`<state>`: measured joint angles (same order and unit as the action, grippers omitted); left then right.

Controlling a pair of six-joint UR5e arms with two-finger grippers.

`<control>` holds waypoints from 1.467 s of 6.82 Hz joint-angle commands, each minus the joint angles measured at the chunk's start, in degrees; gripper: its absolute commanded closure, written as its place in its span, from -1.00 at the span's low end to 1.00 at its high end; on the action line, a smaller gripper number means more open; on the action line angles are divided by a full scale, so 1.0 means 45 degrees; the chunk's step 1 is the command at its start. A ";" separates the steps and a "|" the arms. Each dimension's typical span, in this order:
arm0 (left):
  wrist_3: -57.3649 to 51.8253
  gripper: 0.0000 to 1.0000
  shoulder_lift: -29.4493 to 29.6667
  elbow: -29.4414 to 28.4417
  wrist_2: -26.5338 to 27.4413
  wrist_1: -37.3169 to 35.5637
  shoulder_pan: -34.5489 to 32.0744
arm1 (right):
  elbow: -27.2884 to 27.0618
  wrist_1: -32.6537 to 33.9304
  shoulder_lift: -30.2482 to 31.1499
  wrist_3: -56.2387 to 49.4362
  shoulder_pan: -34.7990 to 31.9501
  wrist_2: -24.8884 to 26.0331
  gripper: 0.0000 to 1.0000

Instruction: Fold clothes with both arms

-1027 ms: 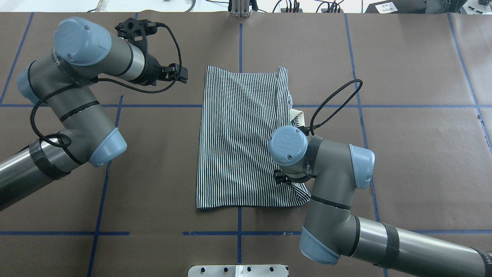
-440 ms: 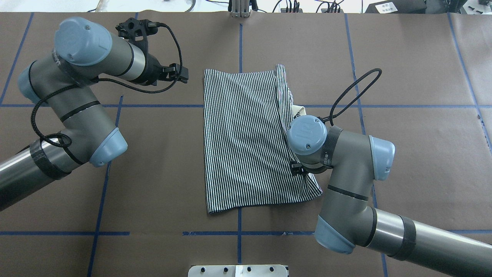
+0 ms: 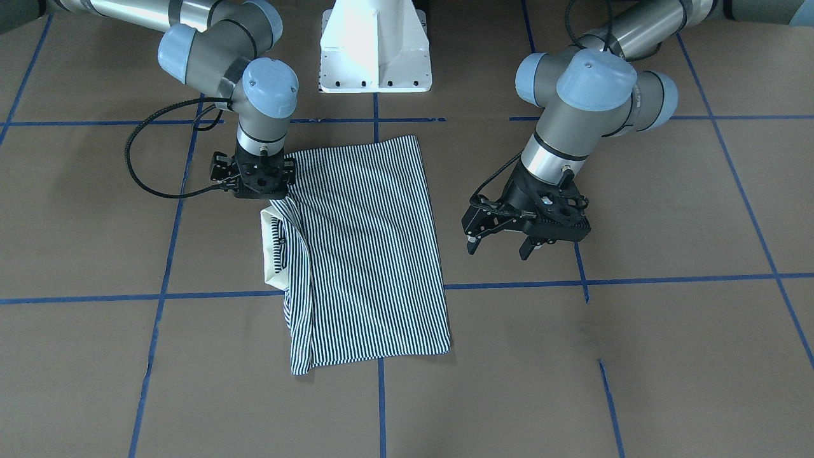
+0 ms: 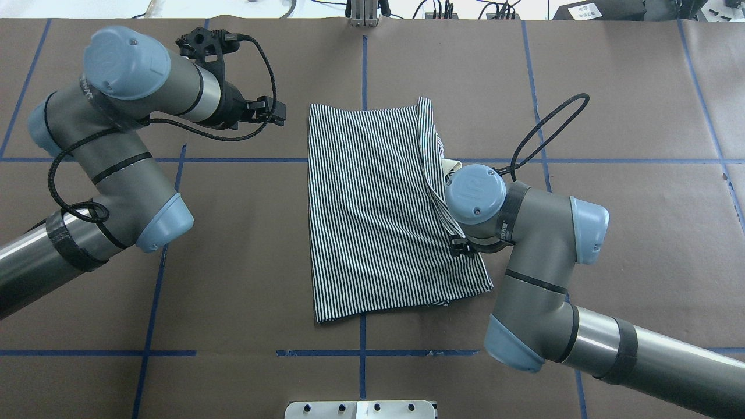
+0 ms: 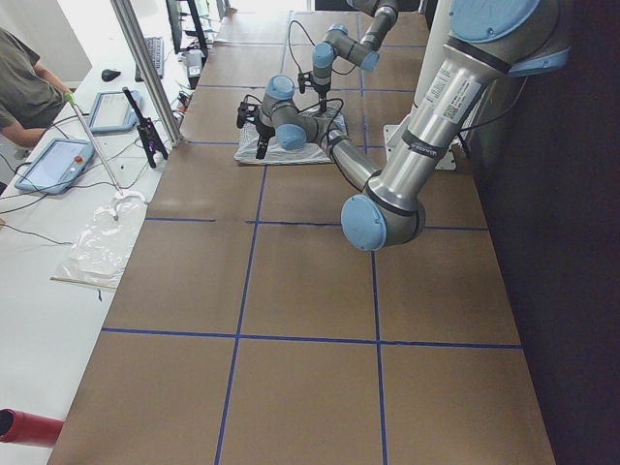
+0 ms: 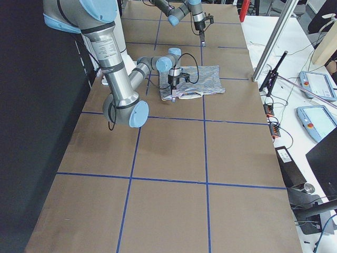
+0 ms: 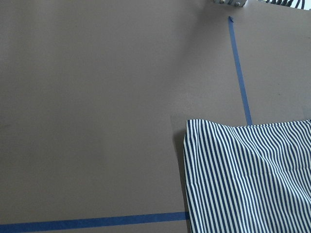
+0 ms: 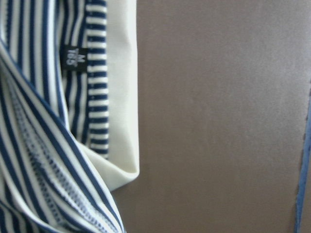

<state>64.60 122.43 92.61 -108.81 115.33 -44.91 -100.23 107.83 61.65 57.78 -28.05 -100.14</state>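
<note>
Front-facing view: the striped polo shirt [image 3: 365, 248] lies folded into a rectangle on the brown tabletop [image 3: 668, 356], in front of the white pedestal [image 3: 375, 48]. Its cream collar [image 3: 272, 254] protrudes at the edge on the robot's right. The right gripper [image 3: 257, 191] points straight down at the shirt's edge just above the collar; its fingertips are hidden, so I cannot tell the state of its jaws. The left gripper [image 3: 499, 245] hovers beside the opposite edge, clear of the fabric, with its jaws apart.

Overhead view: the polo shirt [image 4: 378, 203] sits across the central blue tape line [image 4: 363, 70]. The right arm [image 4: 541, 273] covers its own gripper over the shirt's right edge. The left gripper [image 4: 279, 113] is just off the far-left corner of the shirt.

Exterior left view: the shirt [image 5: 291, 145] is small and far down the tabletop, with both arms over it. An operator [image 5: 24, 87] sits at a side bench.

Exterior right view: the shirt [image 6: 202, 81] lies under the near arm's wrist.

Left wrist view: 1 corner of the shirt [image 7: 248, 179] lies flat on the tabletop next to tape.

Right wrist view: the collar [image 8: 121, 121] and a size label [image 8: 75, 54] fill the left side.
</note>
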 commanded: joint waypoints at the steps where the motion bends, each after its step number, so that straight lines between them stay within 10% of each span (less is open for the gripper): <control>1: 0.0000 -1.00 0.0000 -0.0246 0.0000 0.0383 0.0000 | -0.0088 -0.0017 0.0691 -0.0901 -0.0736 0.0066 -1.00; 5: -0.0078 -1.00 0.0019 -0.0248 -0.0020 0.0405 -0.0019 | 0.0104 -0.0192 0.0272 -0.2637 -0.1616 0.0164 -1.00; 10: -0.0040 -1.00 -0.0117 0.1196 -0.0079 0.0249 -0.0136 | 0.4104 -0.2454 -0.3738 -0.2917 -0.2205 -0.0617 -1.00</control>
<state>64.29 122.01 96.55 -109.23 116.52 -45.43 -85.89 99.85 46.31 44.93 -37.87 -102.27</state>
